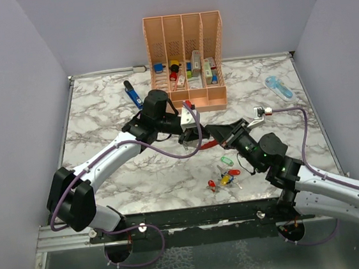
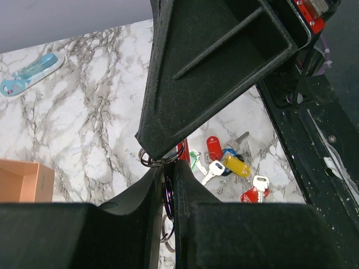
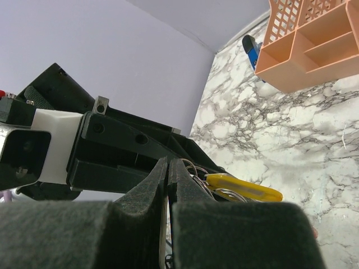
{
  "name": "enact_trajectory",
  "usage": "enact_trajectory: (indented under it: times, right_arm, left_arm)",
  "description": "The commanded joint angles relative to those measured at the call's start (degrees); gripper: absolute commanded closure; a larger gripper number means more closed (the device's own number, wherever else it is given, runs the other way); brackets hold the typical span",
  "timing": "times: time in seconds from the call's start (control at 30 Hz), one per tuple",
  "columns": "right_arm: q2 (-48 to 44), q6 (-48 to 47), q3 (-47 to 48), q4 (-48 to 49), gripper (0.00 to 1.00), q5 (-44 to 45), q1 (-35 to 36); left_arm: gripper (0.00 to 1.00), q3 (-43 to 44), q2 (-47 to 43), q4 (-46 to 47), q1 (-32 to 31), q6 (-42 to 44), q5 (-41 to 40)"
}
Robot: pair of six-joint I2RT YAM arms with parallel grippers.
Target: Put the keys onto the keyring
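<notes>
Both grippers meet above the middle of the table. My right gripper (image 1: pixel 208 130) (image 3: pixel 169 163) is shut, with a thin pale strip of the keyring pinched between its pads. The keyring (image 1: pixel 210 145) shows its red side (image 2: pixel 180 149) just under the tips. The keyring's yellow fob (image 3: pixel 244 188) and wire rings hang beside the right fingers. My left gripper (image 1: pixel 192 136) (image 2: pixel 168 168) is closed onto a thin dark loop of the keyring, tip to tip with the right one. Several loose keys (image 1: pixel 226 179) (image 2: pixel 233 165) with red, yellow, green and blue heads lie on the marble in front.
A peach organiser (image 1: pixel 181 18) (image 3: pixel 314 50) with coloured items stands at the back. A dark blue stick tool (image 1: pixel 133 94) lies left of it and a pale blue flat tool (image 1: pixel 278 87) (image 2: pixel 31 73) lies at the right. Grey walls enclose the table.
</notes>
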Motion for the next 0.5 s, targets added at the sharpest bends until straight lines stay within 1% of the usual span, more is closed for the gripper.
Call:
enact_trajectory:
  times: [0.0, 0.13, 0.23, 0.47]
  right_arm:
    - [-1.38, -2.06, 0.4, 1.06, 0.99, 0.42, -0.02]
    - [-2.13, -7.2, 0.47, 1.02, 0.99, -0.5, -0.01]
    - [-2.69, -10.32, 0.64, -1.57, 0.99, -1.28, -0.02]
    - [-4.48, -21.03, 0.25, -1.94, 0.99, -5.06, -0.01]
  left_arm:
    - [0.95, 0.17, 0.34, 1.29, -0.06, -1.07, 0.34]
    - [0.96, 0.99, 0.73, 0.65, 0.02, -1.35, -0.55]
    - [0.97, 2.63, 0.87, -2.7, 0.12, 0.09, -0.81]
    - [1.0, 5.72, 0.87, -9.94, 0.16, 3.89, -1.69]
